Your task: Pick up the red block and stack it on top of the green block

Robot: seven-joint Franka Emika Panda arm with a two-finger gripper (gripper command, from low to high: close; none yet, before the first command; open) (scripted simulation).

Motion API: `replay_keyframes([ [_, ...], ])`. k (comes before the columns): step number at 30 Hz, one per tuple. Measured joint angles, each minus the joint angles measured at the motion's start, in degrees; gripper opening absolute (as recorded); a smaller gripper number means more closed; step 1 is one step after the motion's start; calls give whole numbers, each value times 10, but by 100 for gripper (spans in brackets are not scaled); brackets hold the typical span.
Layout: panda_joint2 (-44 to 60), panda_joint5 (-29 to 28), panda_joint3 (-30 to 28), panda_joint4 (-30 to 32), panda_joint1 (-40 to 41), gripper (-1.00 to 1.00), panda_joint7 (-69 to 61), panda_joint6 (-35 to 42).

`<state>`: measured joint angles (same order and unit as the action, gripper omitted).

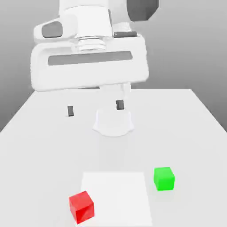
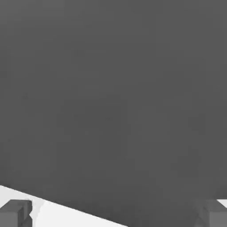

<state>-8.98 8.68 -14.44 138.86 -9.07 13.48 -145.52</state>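
Red block point(image 1: 81, 206) sits on the white tabletop point(image 1: 40, 146) near the front edge of the exterior view, toward that view's left, at the corner of a paler square patch point(image 1: 116, 195). The green block point(image 1: 164, 178) rests just off the patch's other side, toward the exterior view's right and slightly farther back, well apart from the red one. Above and behind them the white arm point(image 1: 88, 57) hangs high over the tabletop, wrist bent so the hand point(image 1: 95, 107) points down. Its two dark fingertips point(image 1: 70, 111) stand wide apart with nothing between them, well clear of both blocks.

From the hand view, the two grey fingertips point(image 2: 15, 213) sit at opposite corners, spread fully, gripping nothing, with a strip of white tabletop point(image 2: 66, 216) beneath a grey background.
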Motion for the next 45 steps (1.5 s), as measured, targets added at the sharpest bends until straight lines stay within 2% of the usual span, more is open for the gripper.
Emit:
replay_keyframes([
  [5, 102, 12, -8, 20, 9, 0, -83, -40],
  [10, 198, -6, -12, 39, 23, 0, -139, -85],
  [14, 280, 32, 20, 30, 50, 0, -177, -147],
  [15, 300, 42, 32, 27, 59, -100, -185, -163],
  [22, 304, 44, 34, 26, 61, -100, -186, -166],
  [27, 215, -13, 2, 43, 38, -100, -149, -95],
  [33, 141, -51, 65, 102, -13, -100, -291, -78],
  [42, 28, -84, 134, 204, -151, -100, -566, -73],
  [45, 61, -84, 140, 212, -163, -100, -596, -115],
])
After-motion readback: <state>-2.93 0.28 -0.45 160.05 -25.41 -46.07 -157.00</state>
